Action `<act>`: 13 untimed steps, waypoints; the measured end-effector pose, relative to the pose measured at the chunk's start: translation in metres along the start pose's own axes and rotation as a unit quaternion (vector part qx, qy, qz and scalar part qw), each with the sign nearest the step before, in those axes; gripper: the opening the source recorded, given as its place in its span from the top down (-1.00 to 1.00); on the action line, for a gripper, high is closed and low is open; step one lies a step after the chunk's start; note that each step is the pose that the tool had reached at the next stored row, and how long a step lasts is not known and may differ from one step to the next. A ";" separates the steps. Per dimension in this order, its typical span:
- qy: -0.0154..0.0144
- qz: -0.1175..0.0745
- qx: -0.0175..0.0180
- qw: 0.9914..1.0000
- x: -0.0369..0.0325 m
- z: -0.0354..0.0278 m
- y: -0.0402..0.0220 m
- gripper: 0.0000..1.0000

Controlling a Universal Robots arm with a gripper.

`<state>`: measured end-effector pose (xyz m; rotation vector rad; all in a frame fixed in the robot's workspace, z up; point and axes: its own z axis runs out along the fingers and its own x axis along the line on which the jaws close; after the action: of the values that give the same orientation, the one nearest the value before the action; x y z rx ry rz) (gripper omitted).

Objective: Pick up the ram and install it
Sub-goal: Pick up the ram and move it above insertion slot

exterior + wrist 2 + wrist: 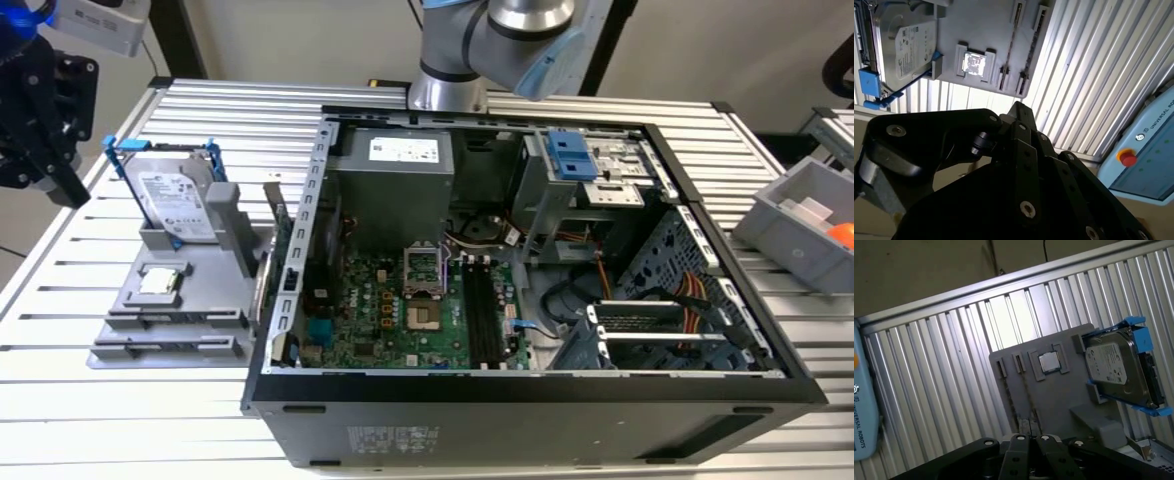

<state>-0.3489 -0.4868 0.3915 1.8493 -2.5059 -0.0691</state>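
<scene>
While the claw (1032, 439) hangs clear of the gray holder plate (1054, 400) on the tabletop (944, 390), its fingers look clenched together, nothing between them. Pretty sure the ram (1011, 45) is that thin dark strip sitting edge-on in the plate's long slot, just beside the plate's square chip (974, 62).
</scene>
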 end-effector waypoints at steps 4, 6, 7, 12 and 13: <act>0.002 0.000 0.001 1.000 0.0000 0.0000 0.0000 1.00; 0.003 0.000 0.002 1.000 0.0000 0.0000 0.0000 1.00; 0.004 0.000 0.002 1.000 0.0000 0.0000 0.0000 1.00; 0.007 0.000 0.003 1.000 0.0000 0.0000 0.0000 1.00; 0.007 0.000 0.003 1.000 0.0000 0.0000 0.0000 1.00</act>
<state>-0.3489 -0.4868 0.3915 1.8445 -2.5004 -0.0473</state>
